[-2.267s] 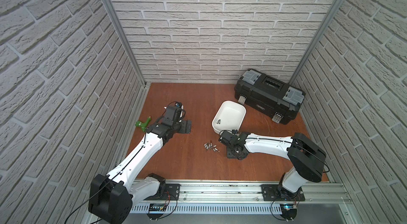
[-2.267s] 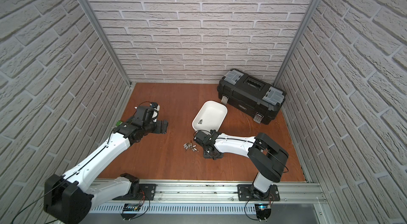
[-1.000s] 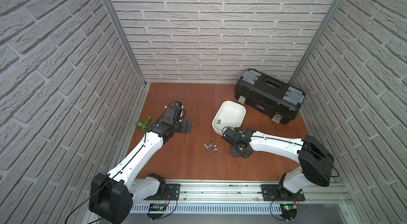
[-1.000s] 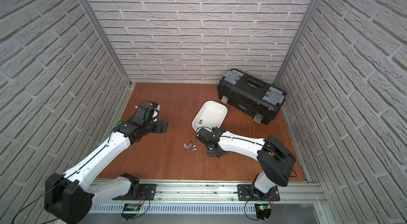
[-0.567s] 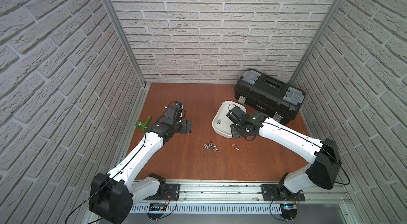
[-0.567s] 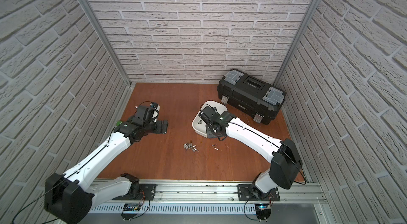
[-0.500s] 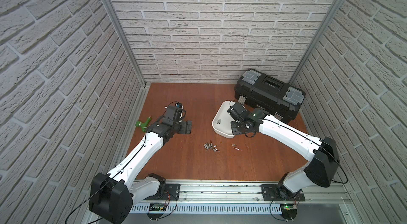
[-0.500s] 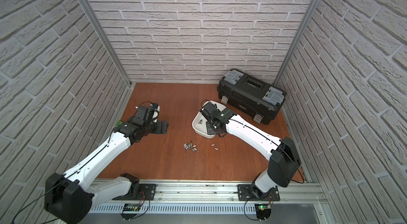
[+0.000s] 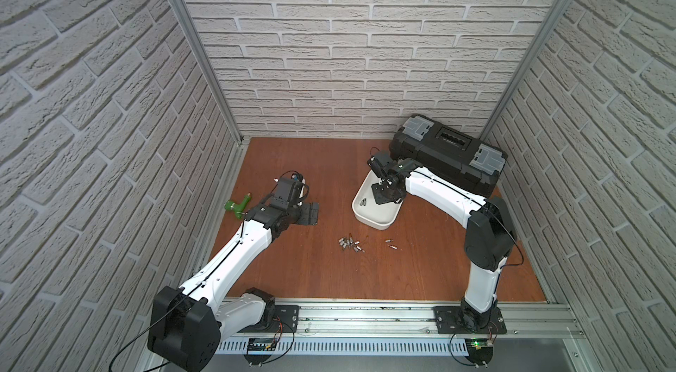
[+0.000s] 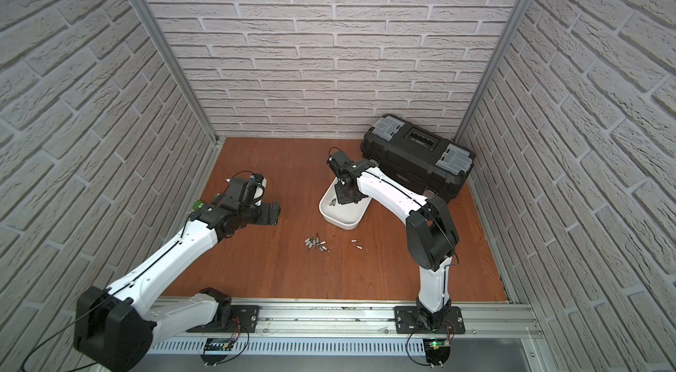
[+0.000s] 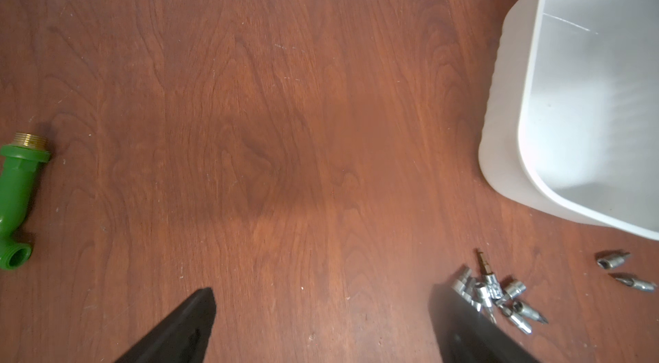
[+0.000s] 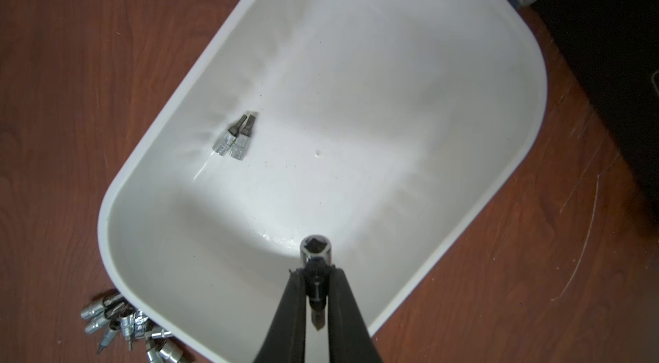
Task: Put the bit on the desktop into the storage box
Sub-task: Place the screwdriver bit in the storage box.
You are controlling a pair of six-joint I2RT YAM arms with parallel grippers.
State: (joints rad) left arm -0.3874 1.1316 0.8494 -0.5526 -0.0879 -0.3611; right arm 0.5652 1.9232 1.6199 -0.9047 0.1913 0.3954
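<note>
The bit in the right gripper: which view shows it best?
Right wrist view: the bit sits close, pinched by the right gripper over the storage box. Both top views hide it; left wrist view misses it.

I saw a reddish-brown wood-grain worktop (image 9: 329, 169) with an aluminium rail (image 9: 365, 315) along its near edge. A shallow white storage box (image 9: 373, 222) lay on it right of centre. A big black toolbox (image 9: 450, 158) stood close behind the box, in the far right corner. A green pipe fitting (image 9: 237, 204) lay near the left edge. A small heap of silver bits (image 9: 351, 244) lay in front of the box, and two loose bits (image 9: 391, 244) lay just to the heap's right.
</note>
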